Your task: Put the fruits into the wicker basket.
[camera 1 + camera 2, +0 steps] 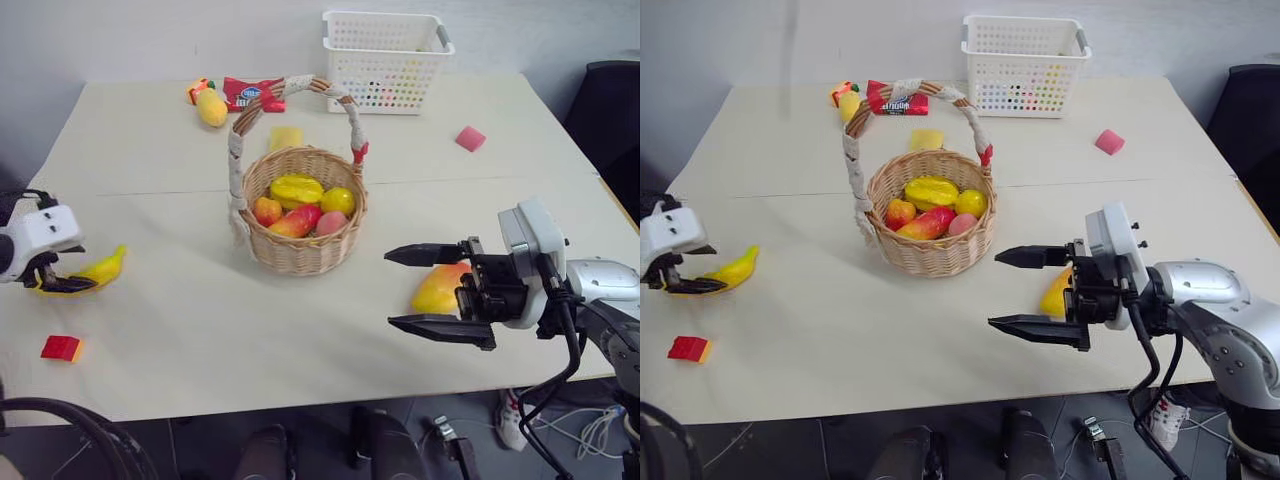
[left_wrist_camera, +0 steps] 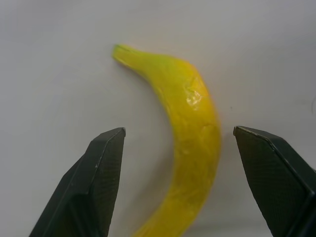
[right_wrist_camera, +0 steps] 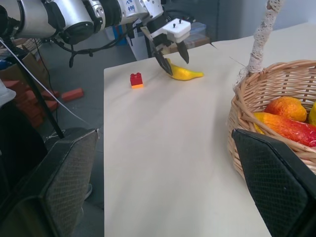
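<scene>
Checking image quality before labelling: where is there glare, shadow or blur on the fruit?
Left wrist view: a small glare patch sits on the banana, its near end soft. Left eye view: the mango is partly hidden behind the right gripper, and the wicker basket casts a soft shadow on the table.

Yellow banana, tan wicker basket, seemingly orange-yellow mango.
</scene>
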